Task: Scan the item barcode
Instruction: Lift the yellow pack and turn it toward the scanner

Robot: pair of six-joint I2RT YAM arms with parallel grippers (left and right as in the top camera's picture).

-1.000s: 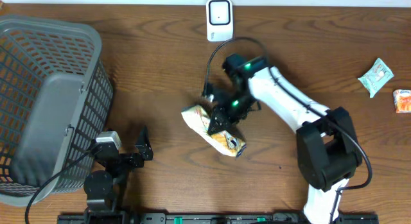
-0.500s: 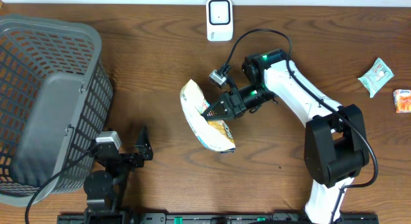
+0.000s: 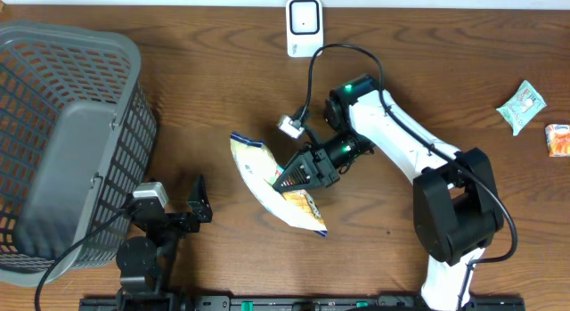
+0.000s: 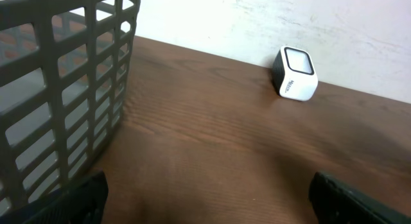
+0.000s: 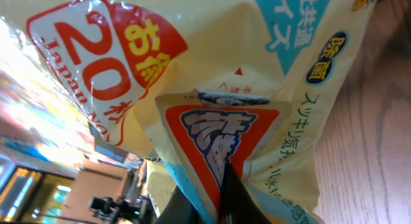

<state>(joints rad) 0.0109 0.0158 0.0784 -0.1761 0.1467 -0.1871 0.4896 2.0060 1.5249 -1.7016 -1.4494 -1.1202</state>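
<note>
Pack of cleaning sheets hangs over mid-table, pinched at its middle by the clenched right gripper [image 3: 294, 175], well short of scanner [image 3: 304, 26]. Left gripper [image 4: 212, 201] wide open, empty. Barcode not visible; I'd rotate wrist, present flat panel squarely to scanner window.

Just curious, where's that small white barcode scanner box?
Overhead, the small white scanner box stands top centre, beyond the yellow plastic pack of cleaning sheets.
</note>
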